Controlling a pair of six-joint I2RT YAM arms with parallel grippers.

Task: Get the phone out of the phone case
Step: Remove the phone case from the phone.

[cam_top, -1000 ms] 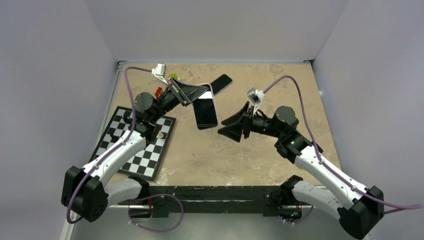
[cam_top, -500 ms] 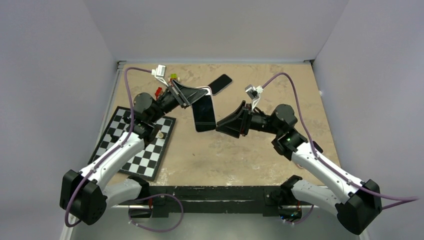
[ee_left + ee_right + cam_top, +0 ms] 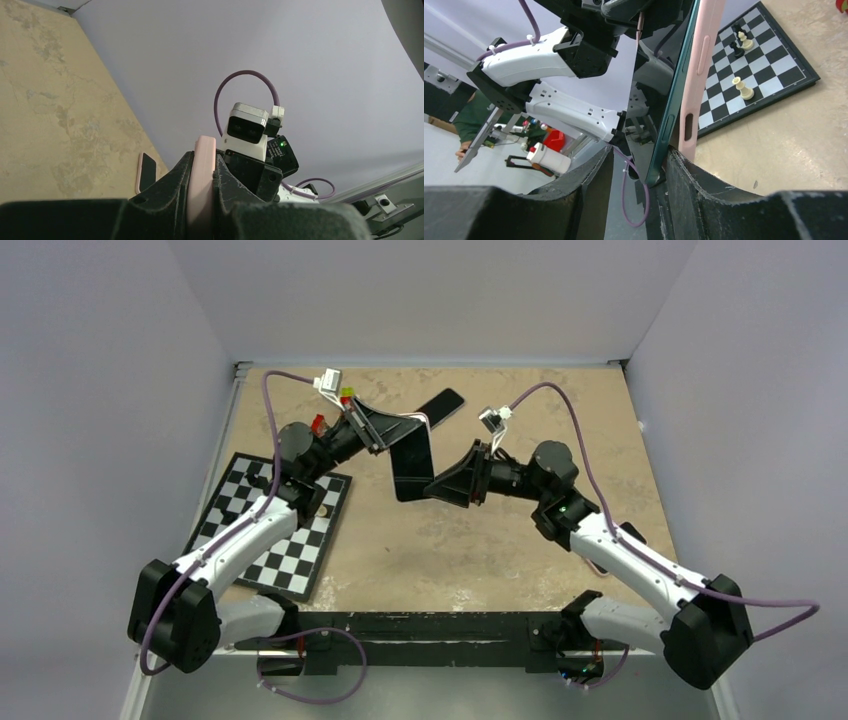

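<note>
Right wrist view: my right gripper (image 3: 639, 152) stands part-open, its fingers (image 3: 704, 192) straddling the lower corner of the phone (image 3: 663, 125). The teal-edged phone sits close against the frame-right finger, with a clear gap to the other. Just to its right runs the pink case (image 3: 701, 65), nearly upright, its bottom end a little higher in frame than the phone's corner. I cannot tell how far the phone is seated in it. Beyond, at upper right, a chessboard (image 3: 774, 55) lies on the table (image 3: 784, 150) with two white pieces (image 3: 744, 90) and some dark ones standing on it.

Through the left wrist camera, my left gripper (image 3: 202, 167) is clamped narrow on the case's edge at bottom centre, its fingers (image 3: 172, 185) pressed to both faces. Past it, the right arm's wrist camera (image 3: 246, 129) looks back at me. A dark slab (image 3: 146, 172) with a pink edge lies flat on the table at lower left.

From the top view, phone and case hang tilted at centre frame between both grippers, the left one gripping from the upper left and the right one meeting the lower corner from the right. The slab lies at right under the right arm, and the chessboard sits at left under the left arm.
</note>
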